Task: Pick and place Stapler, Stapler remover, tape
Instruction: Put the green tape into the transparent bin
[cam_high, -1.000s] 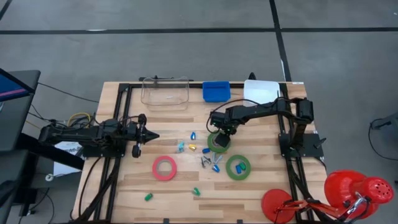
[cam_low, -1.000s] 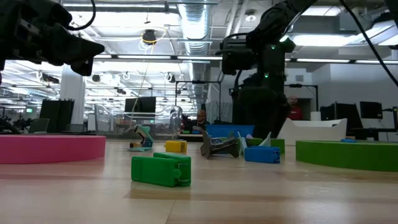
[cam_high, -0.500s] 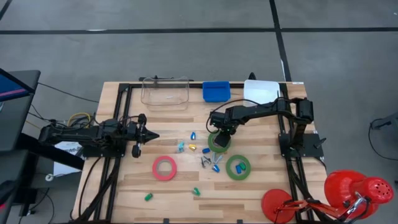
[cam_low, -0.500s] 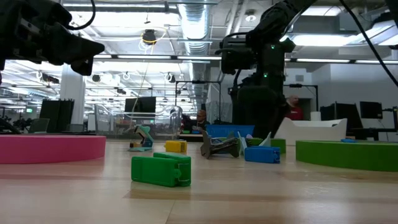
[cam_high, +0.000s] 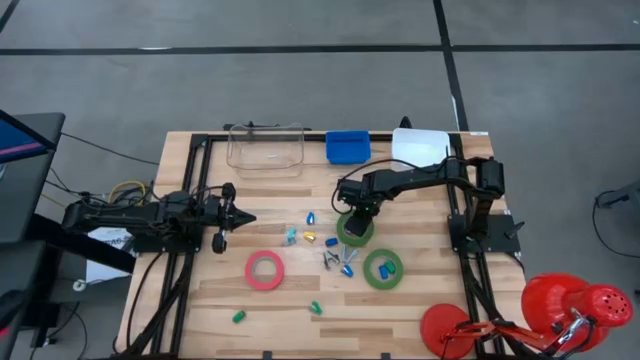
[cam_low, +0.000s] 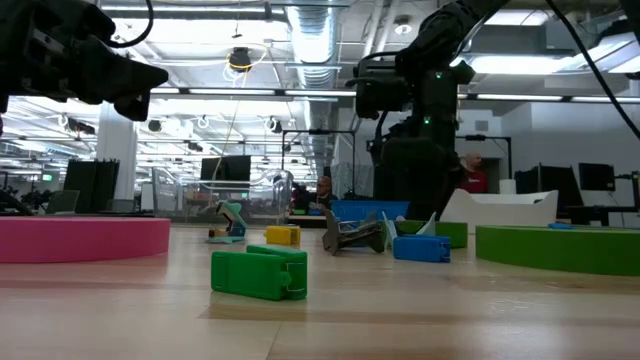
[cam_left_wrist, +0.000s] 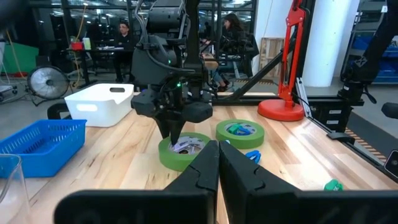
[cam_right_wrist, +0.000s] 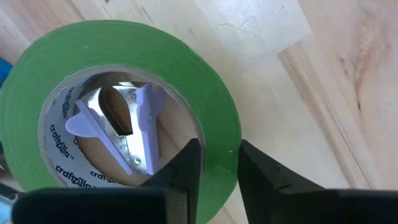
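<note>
A: Right wrist view: the right tool straddles the wall of the green tape roll, one finger inside the ring, one outside, pinched narrow on it. A staple remover lies inside the ring.

B: So the grasp step. Where's the roll?

A: Mid-tabletop, flat.

B: Next?

A: Probably a straight lift, leaving the remover behind. The left tool waits, fingers together, at the left.
</note>
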